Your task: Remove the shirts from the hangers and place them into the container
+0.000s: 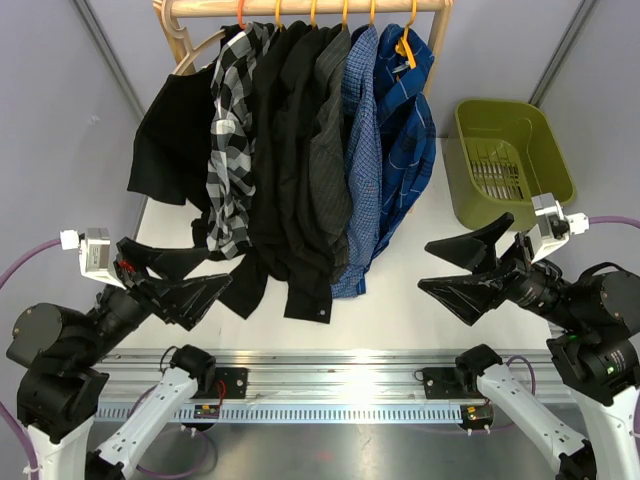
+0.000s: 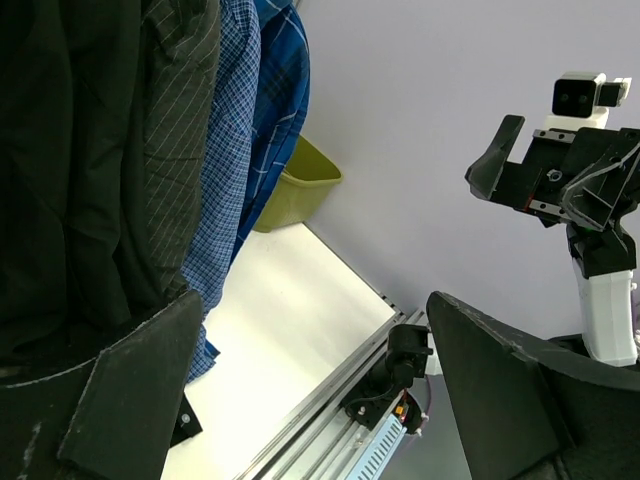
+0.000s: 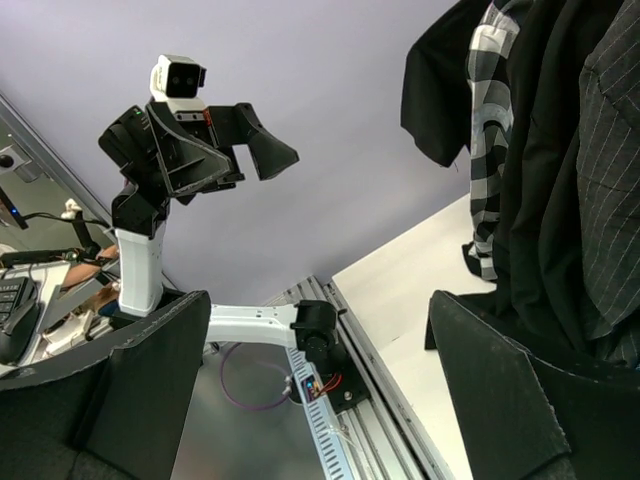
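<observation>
Several shirts hang in a row from orange hangers (image 1: pixel 405 45). From right to left they are dark blue plaid (image 1: pixel 412 130), lighter blue check (image 1: pixel 362 170), charcoal pinstripe (image 1: pixel 330 150), plain black (image 1: pixel 285 180) and black-and-white plaid (image 1: pixel 232 140). Their tails touch the table. The olive-green container (image 1: pixel 510 160) stands empty at the back right. My left gripper (image 1: pixel 215 272) is open, just left of the shirt tails. On the other side of them my right gripper (image 1: pixel 425 265) is open too. In the left wrist view the shirts (image 2: pixel 200 150) fill the left side and a corner of the container (image 2: pixel 300 185) shows behind them.
The hangers hook over a pale wooden rack (image 1: pixel 300 8) at the back. A black shirt (image 1: pixel 175 140) spreads out at the row's left end. An aluminium rail (image 1: pixel 330 385) with both arm bases runs along the table's near edge. Grey walls stand on both sides.
</observation>
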